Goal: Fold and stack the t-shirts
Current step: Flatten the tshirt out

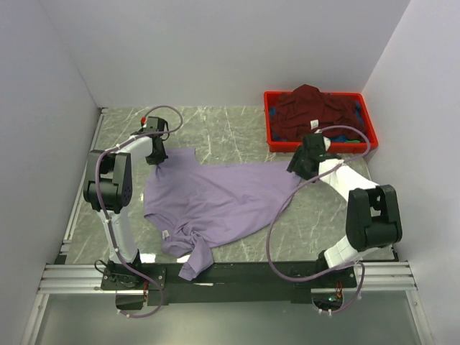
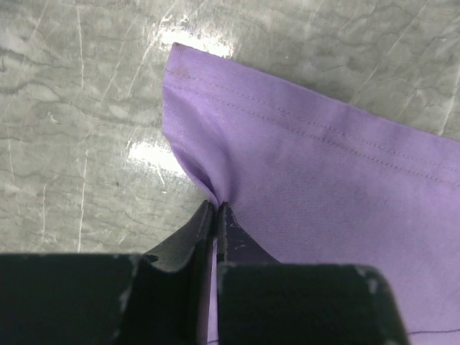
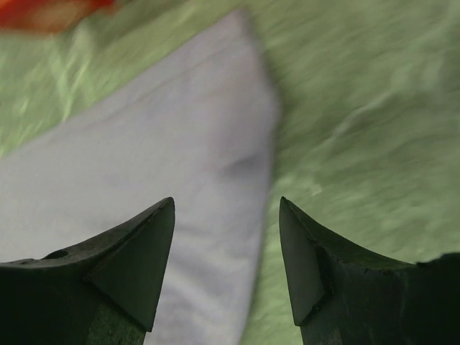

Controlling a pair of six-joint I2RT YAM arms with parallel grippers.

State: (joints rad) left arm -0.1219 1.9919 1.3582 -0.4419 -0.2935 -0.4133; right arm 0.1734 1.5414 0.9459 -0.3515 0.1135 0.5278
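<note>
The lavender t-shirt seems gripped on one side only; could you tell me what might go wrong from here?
The left claw pinches only a small fold of the lavender t-shirt near its hem; a pull may slip it free.
The right claw hangs open over the opposite corner, so moving now could drag the cloth askew.

Pale white walls are closing in the space on three sides and meeting at two back corners. A grey-green marbled tabletop is running from wall to wall, its veins showing pale. Light is glaring off it in two bright patches, seen from the left wrist. Silver metal rails are crossing the near edge. Another rail is lying along the left side. A red plastic crate is sitting in the far right corner.
</note>
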